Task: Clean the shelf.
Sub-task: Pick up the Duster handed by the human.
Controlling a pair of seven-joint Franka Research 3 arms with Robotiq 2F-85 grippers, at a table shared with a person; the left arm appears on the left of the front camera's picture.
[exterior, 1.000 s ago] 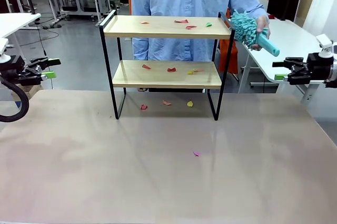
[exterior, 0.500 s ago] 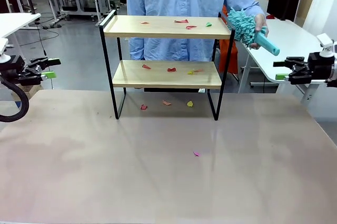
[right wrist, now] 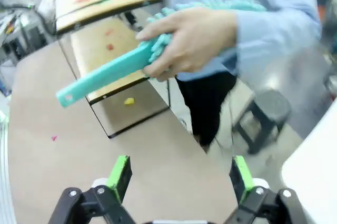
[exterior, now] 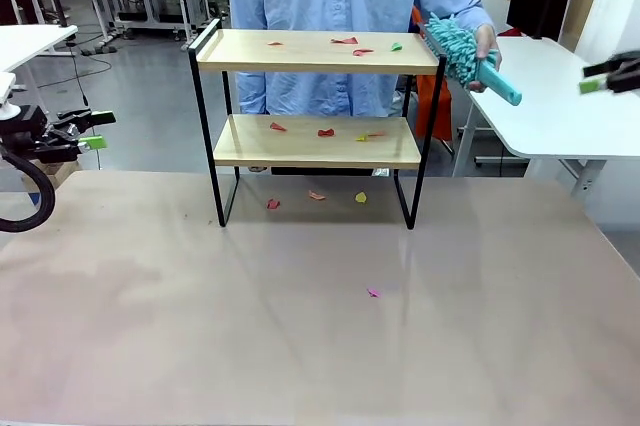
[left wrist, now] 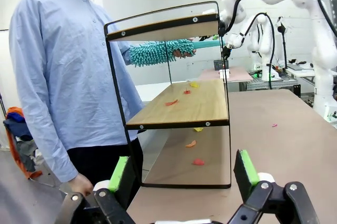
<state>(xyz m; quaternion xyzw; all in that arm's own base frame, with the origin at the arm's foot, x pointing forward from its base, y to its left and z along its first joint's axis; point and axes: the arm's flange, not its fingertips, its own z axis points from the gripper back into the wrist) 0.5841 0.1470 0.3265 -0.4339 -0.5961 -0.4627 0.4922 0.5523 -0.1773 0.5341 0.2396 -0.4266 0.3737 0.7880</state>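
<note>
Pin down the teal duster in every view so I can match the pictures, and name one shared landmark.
Front view: duster upper right, in the person's hand, at the right end of the shelf.
Left wrist view: duster upper centre, seen through the frame just under the top board.
Right wrist view: duster upper centre, handle pointing lower left.
Shared landmark: the shelf, with coloured scraps on its boards.

Left gripper [left wrist: 182,170] black, green pads [left wrist: 120,174]; person [exterior: 340,46] wears light-blue long-sleeved shirt [left wrist: 58,77].

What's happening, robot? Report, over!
Left gripper open, empty. Right gripper open, empty. Shelf: scraps on both boards. Person's hand holds teal duster by shelf's right end.
</note>
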